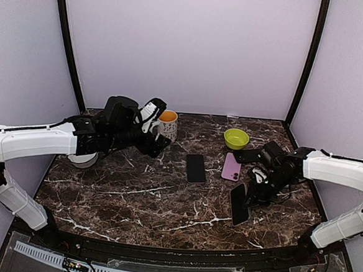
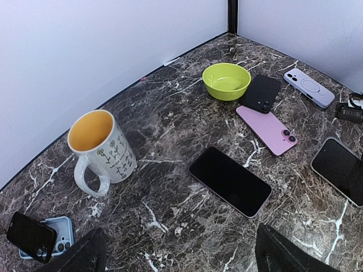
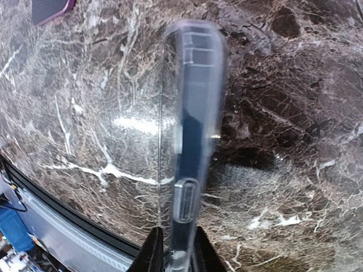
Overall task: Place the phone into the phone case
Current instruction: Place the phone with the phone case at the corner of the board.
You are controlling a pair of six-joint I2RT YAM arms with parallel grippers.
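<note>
My right gripper (image 1: 252,192) (image 3: 174,249) is shut on the near end of a clear phone case (image 3: 193,113), seen edge-on and slightly blurred. A dark phone shows inside the case. In the top view the case (image 1: 239,204) hangs tilted just above the marble at the right, its black screen showing. A bare black phone (image 1: 195,168) (image 2: 229,180) lies face up at the table's middle. My left gripper (image 1: 157,129) (image 2: 181,265) hovers open and wide beside the mug, with nothing between its fingers (image 2: 85,255).
A flowered mug (image 2: 102,150) stands at the back left and a green bowl (image 2: 227,80) at the back right. A pink phone (image 2: 266,129), a black case (image 2: 261,93) and a lilac one (image 2: 309,88) lie by the bowl. A blue case (image 2: 59,226) with a black phone lies left.
</note>
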